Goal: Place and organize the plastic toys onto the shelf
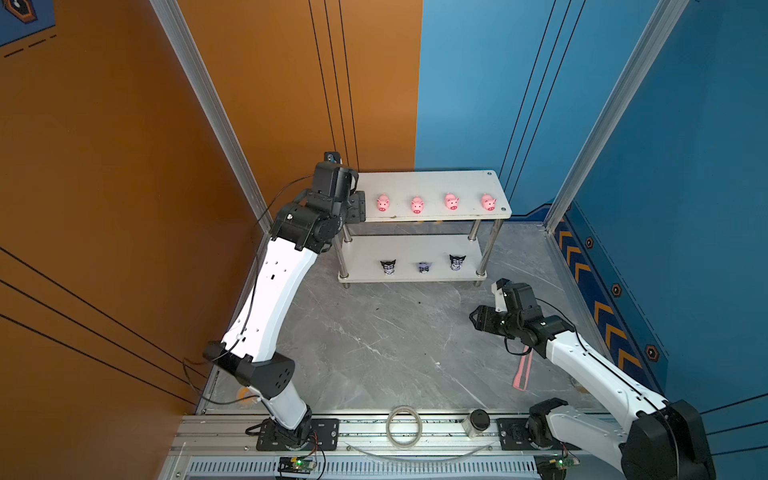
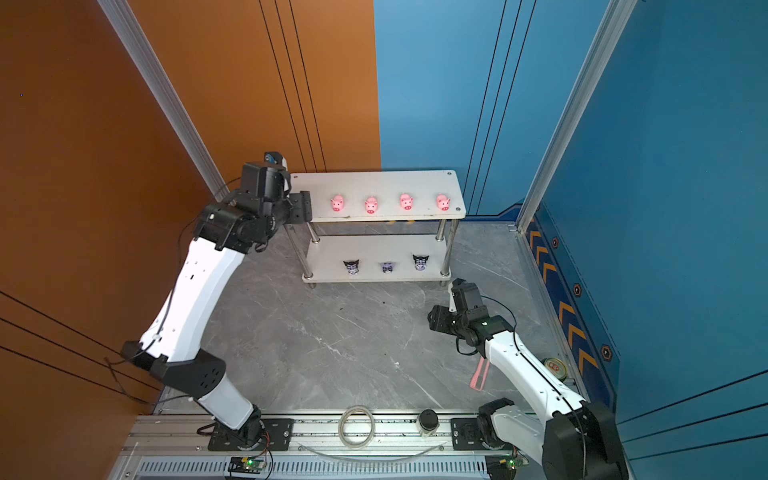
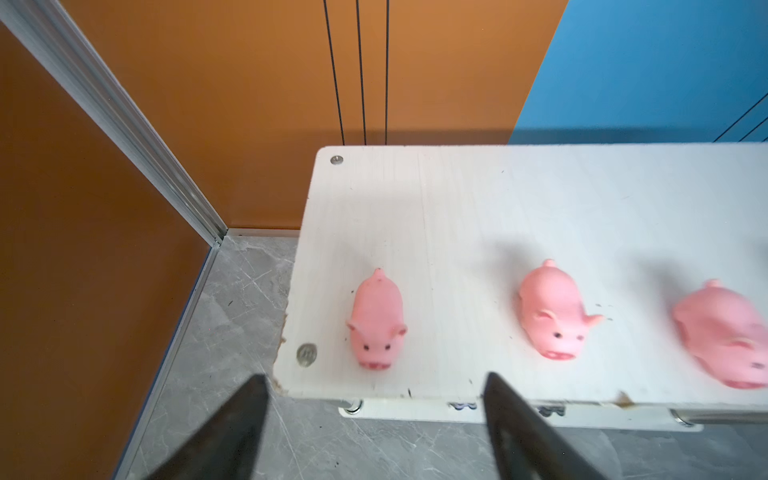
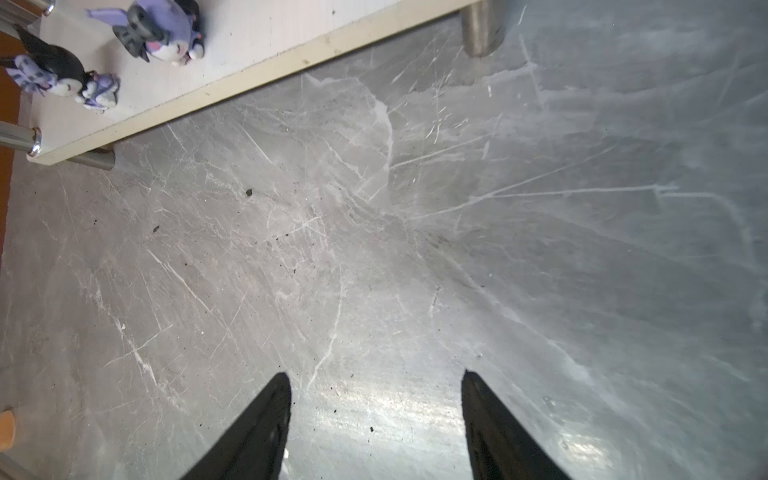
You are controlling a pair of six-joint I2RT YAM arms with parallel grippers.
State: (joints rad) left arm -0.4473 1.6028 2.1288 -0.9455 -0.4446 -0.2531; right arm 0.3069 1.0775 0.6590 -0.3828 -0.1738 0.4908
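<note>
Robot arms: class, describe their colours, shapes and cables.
Both the left arm and right arm have smooth white tapered shells joined by black joints. Thin black cables loop along them. The left end effector and right end effector each have two black pointed fingers.

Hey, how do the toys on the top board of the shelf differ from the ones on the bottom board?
The pigs on the top board are pink; the eared figures on the bottom board are black and purple. Five pigs show, against three eared figures. Both sets stand in a spaced row, none touching.
</note>
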